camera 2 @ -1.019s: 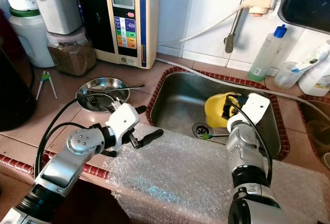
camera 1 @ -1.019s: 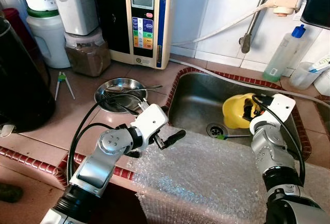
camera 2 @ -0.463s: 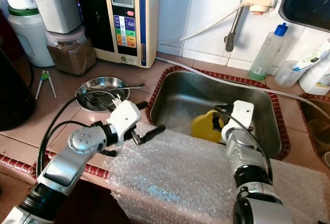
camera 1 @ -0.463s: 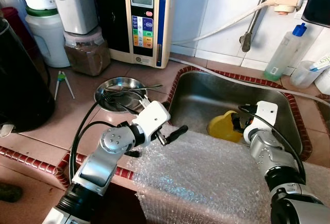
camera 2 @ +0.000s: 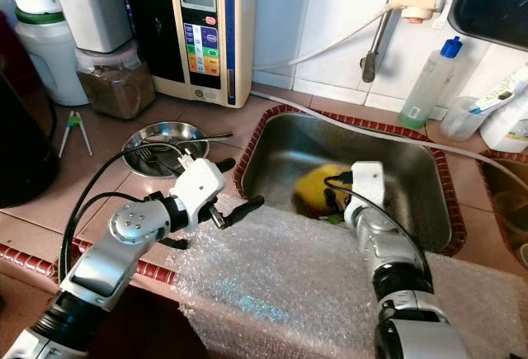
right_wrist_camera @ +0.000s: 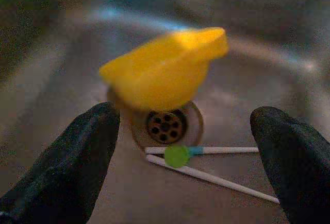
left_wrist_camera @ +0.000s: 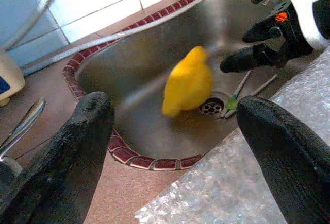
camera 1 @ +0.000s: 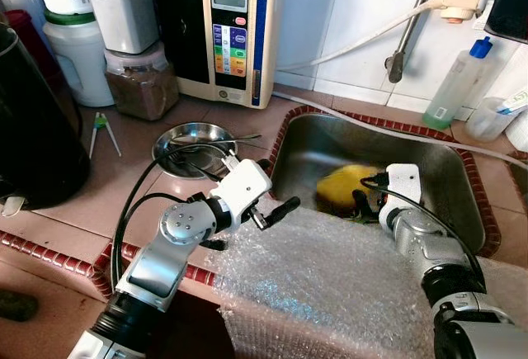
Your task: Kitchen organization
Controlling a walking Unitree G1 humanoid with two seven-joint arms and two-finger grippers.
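Where steel sink (camera 1: 429, 165) curves, blurred yellow plastic scoop (right_wrist_camera: 165, 69) lies.

A bright yellow cup (right_wrist_camera: 165, 74) stands out against the dull grey steel of the sink (camera 1: 429, 169), above two white sticks (right_wrist_camera: 216, 177) joined by a green disc with a blue band. Dark red tiles with pale joints rim the basin on a reddish-brown tiled table (camera 1: 124, 177). Clear bubble wrap (camera 1: 330, 293) shows a pattern of small round cells. Black-fingered tools, left (camera 1: 277, 211) and right (right_wrist_camera: 185, 157), end silver arms with white housings. A cream appliance (camera 1: 235, 33) carries coloured buttons.
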